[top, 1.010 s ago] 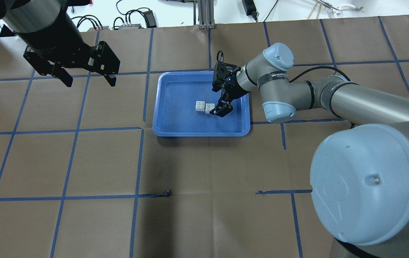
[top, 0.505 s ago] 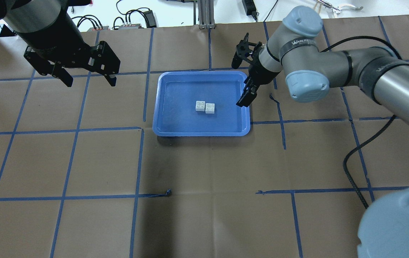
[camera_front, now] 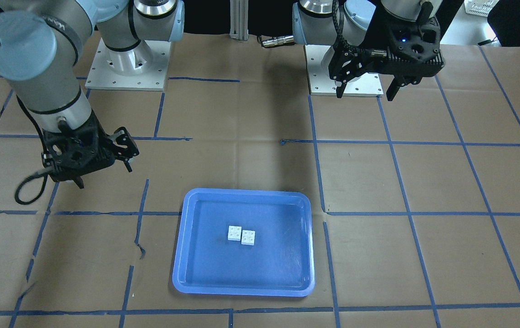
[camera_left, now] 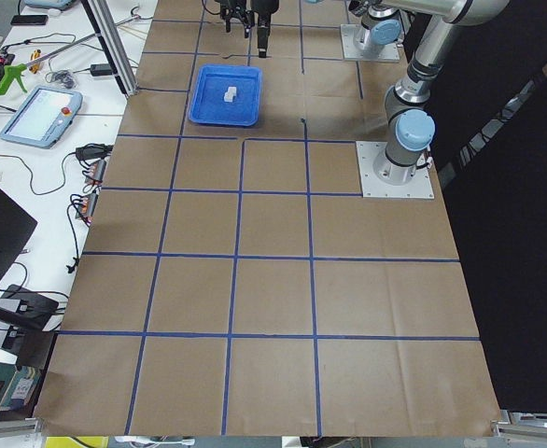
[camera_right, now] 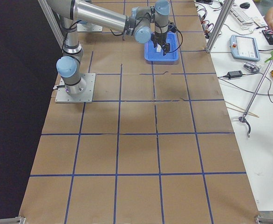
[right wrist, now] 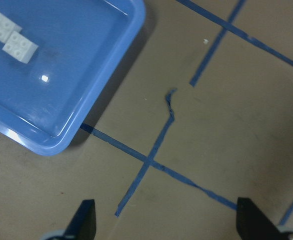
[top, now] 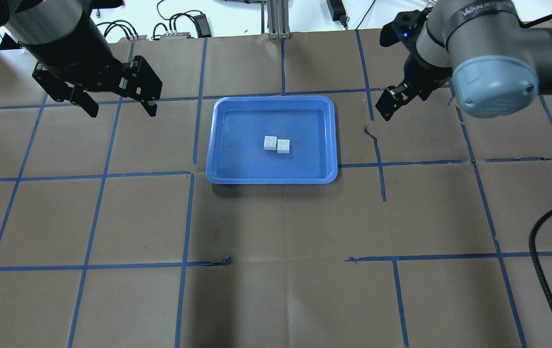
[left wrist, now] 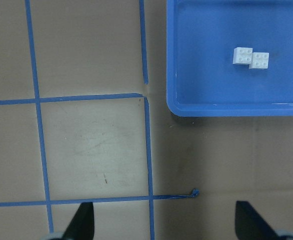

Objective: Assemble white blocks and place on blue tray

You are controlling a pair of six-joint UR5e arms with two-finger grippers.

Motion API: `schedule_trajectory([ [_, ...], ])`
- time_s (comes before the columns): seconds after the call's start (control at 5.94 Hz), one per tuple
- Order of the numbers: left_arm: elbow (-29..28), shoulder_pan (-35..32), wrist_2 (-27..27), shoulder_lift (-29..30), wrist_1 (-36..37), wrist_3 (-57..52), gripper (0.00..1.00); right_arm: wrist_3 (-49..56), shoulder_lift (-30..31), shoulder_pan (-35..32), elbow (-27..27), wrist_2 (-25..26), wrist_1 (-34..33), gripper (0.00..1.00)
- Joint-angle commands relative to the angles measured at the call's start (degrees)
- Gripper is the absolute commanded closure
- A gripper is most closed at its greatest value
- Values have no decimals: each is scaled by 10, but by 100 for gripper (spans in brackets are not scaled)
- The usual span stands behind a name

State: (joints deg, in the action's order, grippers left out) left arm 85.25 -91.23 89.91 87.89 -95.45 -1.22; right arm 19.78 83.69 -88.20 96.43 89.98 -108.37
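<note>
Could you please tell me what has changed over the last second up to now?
The right tool, which was down at the white blocks in the blue tray, has lifted away and swung out past the tray's right rim. It is now open and empty over the table. The blocks, the tray and the open left tool stayed where they were.

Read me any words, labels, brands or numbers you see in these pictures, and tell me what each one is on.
"WANL": white letters on the right arm's wrist band; the rest is blurred.
Handheld screen beside the table: too small to read.
The white blocks and the blue tray: no lettering.
</note>
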Motion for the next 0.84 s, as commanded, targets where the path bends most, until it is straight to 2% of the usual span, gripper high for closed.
schedule_trajectory([
  [0.0,0,0,0,0,0,0,1,-246,51,-7,-55,7,144,0],
  [0.17,0,0,0,0,0,0,1,-265,46,-27,-81,6,177,0],
  [0.67,0,0,0,1,0,-1,1,-264,42,-28,-80,6,178,0],
])
